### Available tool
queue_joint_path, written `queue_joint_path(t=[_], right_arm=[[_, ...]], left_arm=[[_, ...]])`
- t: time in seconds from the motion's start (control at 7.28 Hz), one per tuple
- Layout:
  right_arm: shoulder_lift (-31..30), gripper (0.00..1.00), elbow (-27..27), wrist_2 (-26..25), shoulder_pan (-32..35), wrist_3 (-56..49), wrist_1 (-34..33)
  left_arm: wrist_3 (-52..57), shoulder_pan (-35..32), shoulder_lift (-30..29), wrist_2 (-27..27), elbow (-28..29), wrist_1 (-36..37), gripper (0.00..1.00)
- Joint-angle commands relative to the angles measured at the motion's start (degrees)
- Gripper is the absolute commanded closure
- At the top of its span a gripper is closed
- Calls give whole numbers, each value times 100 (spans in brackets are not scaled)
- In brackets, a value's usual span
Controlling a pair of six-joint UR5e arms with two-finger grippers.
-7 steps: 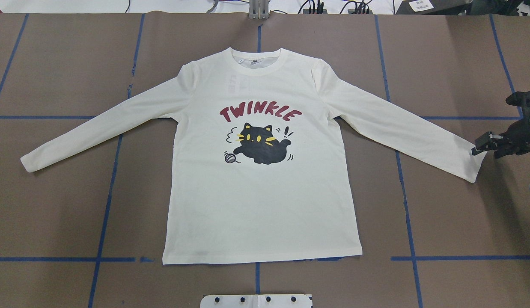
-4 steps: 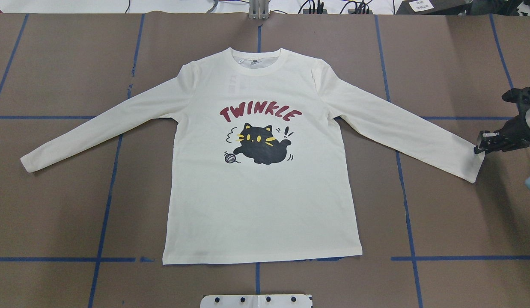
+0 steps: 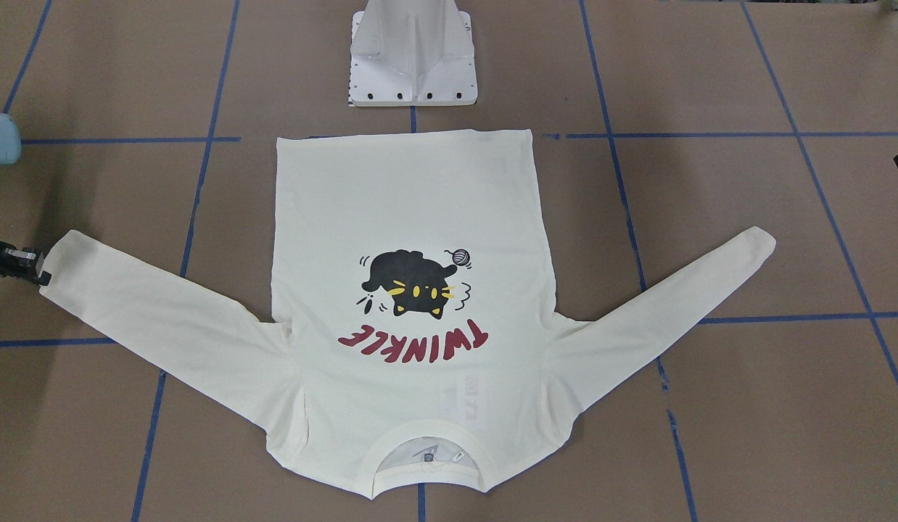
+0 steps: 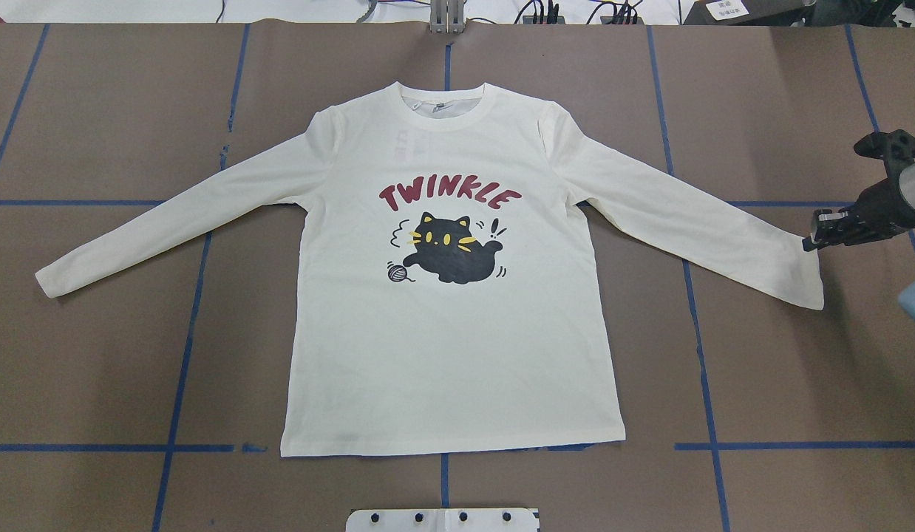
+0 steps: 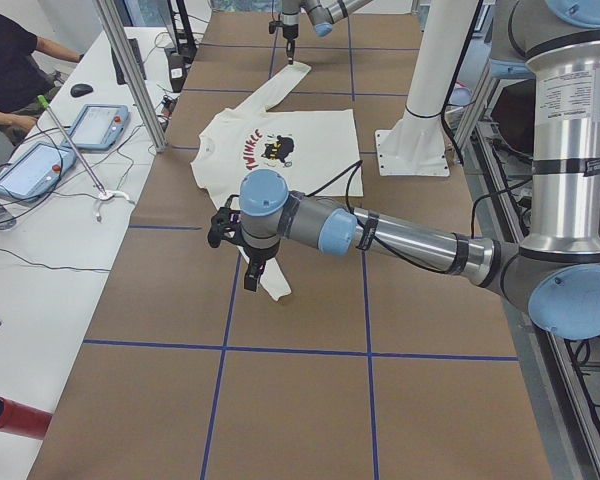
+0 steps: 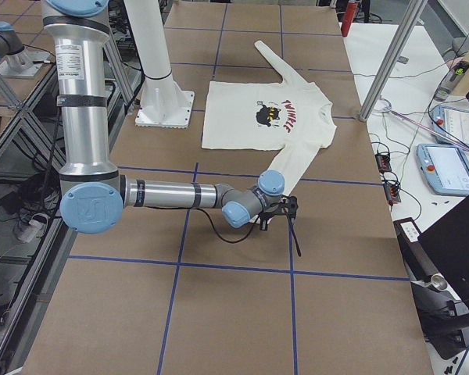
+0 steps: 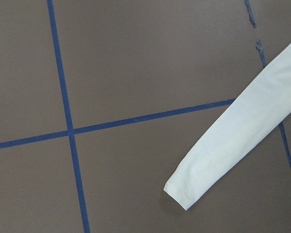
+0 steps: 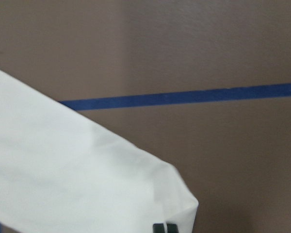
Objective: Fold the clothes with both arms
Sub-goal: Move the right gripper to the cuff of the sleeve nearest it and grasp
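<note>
The cream long-sleeved T-shirt point(image 4: 443, 355) lies flat on the brown table, print up, collar at the far side and both sleeves spread. My right gripper point(image 4: 810, 242) is shut on the far corner of the right sleeve cuff point(image 4: 811, 277). In the right wrist view the closed fingertips point(image 8: 165, 227) pinch the cuff point(image 8: 136, 194). It also shows in the front view point(image 3: 41, 274). My left gripper point(image 5: 250, 272) hangs over the left sleeve cuff point(image 7: 184, 191), out of the overhead view. It is open.
The white pedestal base point(image 3: 413, 72) stands just in front of the shirt's hem. Blue tape lines point(image 4: 180, 369) cross the table. A side table with tablets point(image 5: 40, 165) and metal posts point(image 5: 130, 70) borders the far edge, where an operator sits.
My right gripper has closed on the right cuff's corner and moved inward and away from the robot, drawing that corner with it. The rest of the shirt has not moved.
</note>
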Motion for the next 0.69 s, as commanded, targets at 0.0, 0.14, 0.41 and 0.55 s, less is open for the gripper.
queue_joint_path(t=[0.0, 0.14, 0.41, 0.55], right_arm=[[491, 100, 693, 176, -72, 1151, -49], [1069, 100, 782, 247, -290, 2012, -57], [2702, 100, 765, 125, -687, 2950, -1035], [3327, 100, 835, -154, -949, 3440, -1381]], left_arm=[[-26, 0, 0, -24, -16, -15, 0], [-26, 0, 0, -33, -25, -15, 0], [-52, 0, 0, -77, -59, -15, 0], [-18, 0, -9, -68, -51, -24, 0]])
